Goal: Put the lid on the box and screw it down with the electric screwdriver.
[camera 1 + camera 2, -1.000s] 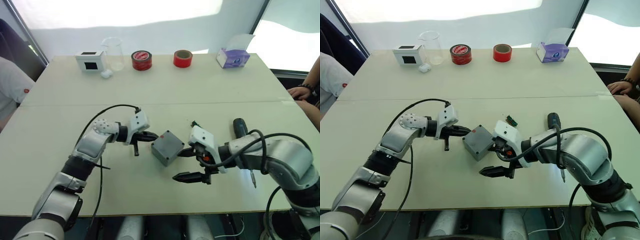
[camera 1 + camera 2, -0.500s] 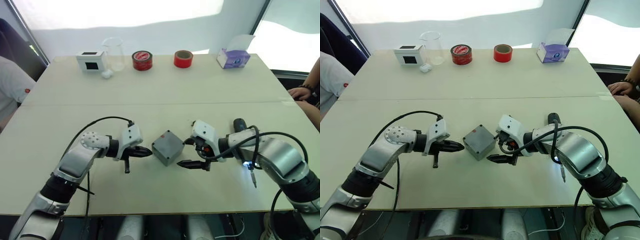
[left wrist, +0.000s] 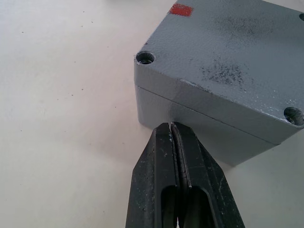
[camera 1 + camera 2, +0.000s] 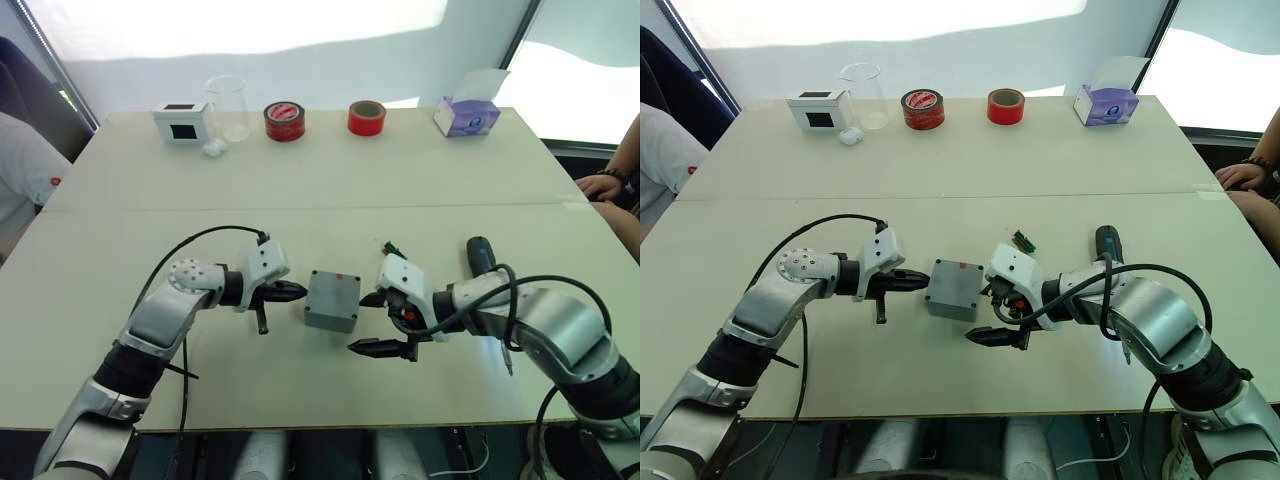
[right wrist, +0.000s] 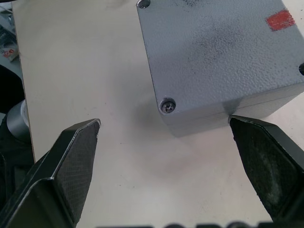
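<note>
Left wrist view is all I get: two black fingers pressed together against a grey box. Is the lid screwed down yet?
Observer: Partly at best. The right wrist view shows a screw seated in one corner of the lid; a corner hole on your side looks empty.
Operator: Where's the screwdriver?
Observer: The electric screwdriver lies on the table beside the right arm, in neither gripper.
Operator: What's the other gripper doing?
Observer: The right gripper is open at the box's opposite side, one fingertip by its edge. The left gripper is shut, as you see.
</note>
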Motion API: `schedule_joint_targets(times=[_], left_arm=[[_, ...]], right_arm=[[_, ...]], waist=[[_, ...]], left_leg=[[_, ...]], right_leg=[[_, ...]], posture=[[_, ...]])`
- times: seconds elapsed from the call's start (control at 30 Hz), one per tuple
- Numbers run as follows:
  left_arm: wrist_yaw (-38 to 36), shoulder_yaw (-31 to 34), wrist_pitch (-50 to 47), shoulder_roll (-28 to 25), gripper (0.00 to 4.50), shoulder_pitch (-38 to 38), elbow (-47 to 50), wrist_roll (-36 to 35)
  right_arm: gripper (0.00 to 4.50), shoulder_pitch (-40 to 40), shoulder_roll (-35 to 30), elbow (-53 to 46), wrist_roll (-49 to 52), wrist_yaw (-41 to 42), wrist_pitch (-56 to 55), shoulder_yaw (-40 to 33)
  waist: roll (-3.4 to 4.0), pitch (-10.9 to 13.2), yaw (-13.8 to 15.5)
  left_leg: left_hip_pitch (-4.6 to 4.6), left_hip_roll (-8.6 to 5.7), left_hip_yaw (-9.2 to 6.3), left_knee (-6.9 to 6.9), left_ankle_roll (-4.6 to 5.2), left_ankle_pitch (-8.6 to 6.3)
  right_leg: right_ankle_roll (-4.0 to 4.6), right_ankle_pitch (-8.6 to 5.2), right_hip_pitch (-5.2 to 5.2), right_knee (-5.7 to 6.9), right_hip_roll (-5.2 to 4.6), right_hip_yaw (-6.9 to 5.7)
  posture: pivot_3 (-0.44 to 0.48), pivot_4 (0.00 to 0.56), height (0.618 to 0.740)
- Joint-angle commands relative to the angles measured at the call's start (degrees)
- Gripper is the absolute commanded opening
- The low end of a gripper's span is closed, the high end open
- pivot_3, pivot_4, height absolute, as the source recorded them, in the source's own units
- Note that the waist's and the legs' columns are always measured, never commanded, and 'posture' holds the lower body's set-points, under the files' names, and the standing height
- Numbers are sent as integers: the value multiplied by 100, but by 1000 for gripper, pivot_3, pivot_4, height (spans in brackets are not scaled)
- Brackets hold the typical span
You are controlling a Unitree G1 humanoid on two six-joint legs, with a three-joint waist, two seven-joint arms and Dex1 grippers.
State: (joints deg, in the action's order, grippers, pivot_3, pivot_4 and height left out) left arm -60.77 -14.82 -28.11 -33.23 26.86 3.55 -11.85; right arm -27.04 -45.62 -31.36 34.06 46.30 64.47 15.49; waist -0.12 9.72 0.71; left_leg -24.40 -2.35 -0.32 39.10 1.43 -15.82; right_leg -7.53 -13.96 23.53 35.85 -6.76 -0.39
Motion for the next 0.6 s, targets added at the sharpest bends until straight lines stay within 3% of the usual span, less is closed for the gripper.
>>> schedule_joint_targets(times=[0.03, 0.6], left_arm=[[-53, 29, 72, 41, 0, 95, 134, -86], [-280, -109, -293, 52, 0, 0, 529, -195]], right_arm=[[4430, 15, 88, -201, 89, -71, -36, -165], [4430, -1, 213, 86, -175, -226, -238, -99]], waist=[[0, 0, 0], [0, 0, -1]], left_leg=[[0, 0, 0, 0, 0, 0], [0, -1, 0, 0, 0, 0]], right_leg=[[0, 0, 0, 0, 0, 0], [0, 0, 0, 1, 0, 0]], posture=[[0, 150, 740], [0, 150, 740]])
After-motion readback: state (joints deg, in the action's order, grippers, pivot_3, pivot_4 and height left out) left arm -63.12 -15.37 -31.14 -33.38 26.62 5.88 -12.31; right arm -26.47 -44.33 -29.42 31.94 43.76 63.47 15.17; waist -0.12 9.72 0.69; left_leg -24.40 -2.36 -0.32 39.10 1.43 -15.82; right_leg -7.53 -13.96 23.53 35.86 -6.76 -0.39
